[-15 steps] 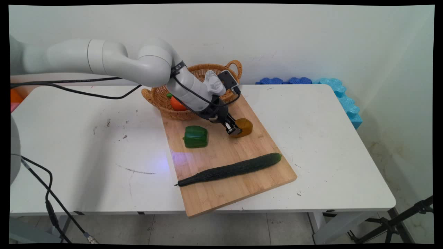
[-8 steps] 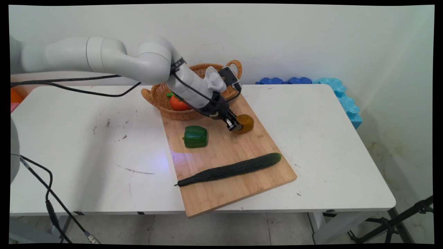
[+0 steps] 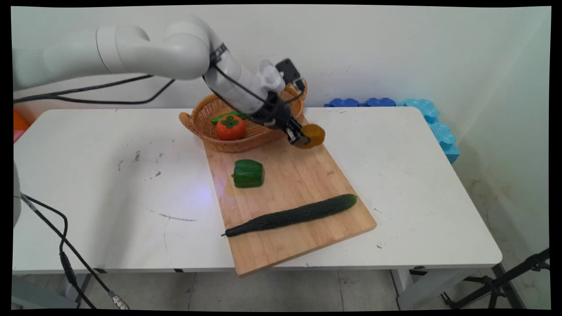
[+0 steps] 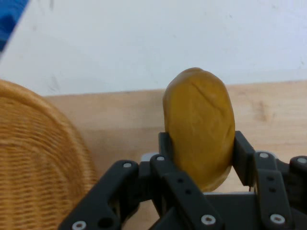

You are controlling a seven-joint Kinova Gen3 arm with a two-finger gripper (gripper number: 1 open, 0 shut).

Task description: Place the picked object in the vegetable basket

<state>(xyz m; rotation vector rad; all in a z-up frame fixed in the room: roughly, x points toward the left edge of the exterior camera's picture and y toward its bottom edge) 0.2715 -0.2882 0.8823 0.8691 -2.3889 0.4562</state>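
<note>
My gripper [image 3: 303, 140] is shut on a brown-yellow potato [image 3: 313, 135], holding it in the air above the far end of the wooden cutting board [image 3: 298, 245]. In the hand view the potato [image 4: 200, 127] stands upright, clamped between the two black fingers [image 4: 243, 154], with the board [image 4: 115, 124] below it. The wicker basket [image 3: 206, 120] lies just left of the gripper and holds an orange persimmon [image 3: 230, 127]; its woven rim [image 4: 38, 158] fills the left of the hand view.
A green bell pepper [image 3: 248, 173] and a long dark cucumber [image 3: 292, 215] lie on the board. Blue foam blocks [image 3: 421, 116] line the table's far right edge by the wall. Black cables hang from the arm at the left.
The gripper has lifted the potato off the board and carried it up and toward the far end, near the basket. The persimmon in the basket has come out from behind the arm.
</note>
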